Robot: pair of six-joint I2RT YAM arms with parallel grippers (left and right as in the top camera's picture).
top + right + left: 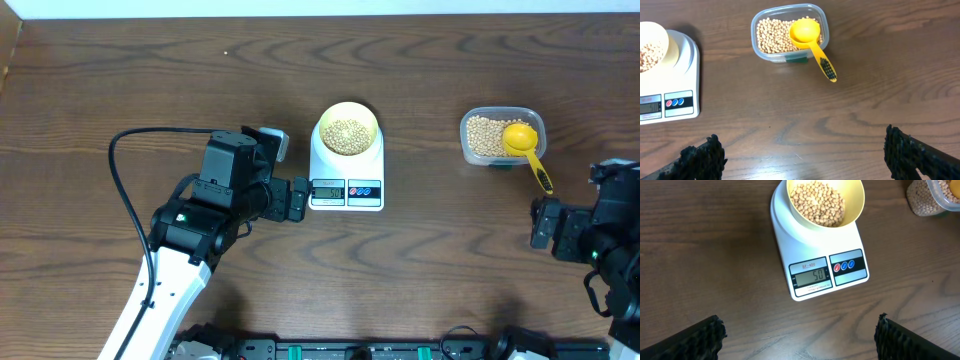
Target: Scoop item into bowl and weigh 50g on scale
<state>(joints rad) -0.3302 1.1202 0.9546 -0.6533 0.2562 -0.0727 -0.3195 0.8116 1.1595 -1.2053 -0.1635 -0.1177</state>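
Bowl (347, 109) of beans (347, 134) atop scale (345, 172)

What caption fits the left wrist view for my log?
Pale yellow bowl of beans on the white scale, display reading 50, left gripper open below.

The white rounded-rectangle digital scale (346, 204), just right of my left claw (297, 199), bears the pale yellow round bowl (322, 128) of tan beans (347, 135); right of it, the clear plastic tub (466, 135) holds the yellow long-handled scoop (522, 140).

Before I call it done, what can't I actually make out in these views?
- Overhead: the white digital kitchen scale has printed lettering too small to read.
- Right wrist: the small pale yellow bowl is cut off by the left edge.
- Left wrist: the clear rounded plastic tub is cut off by the top-right corner.
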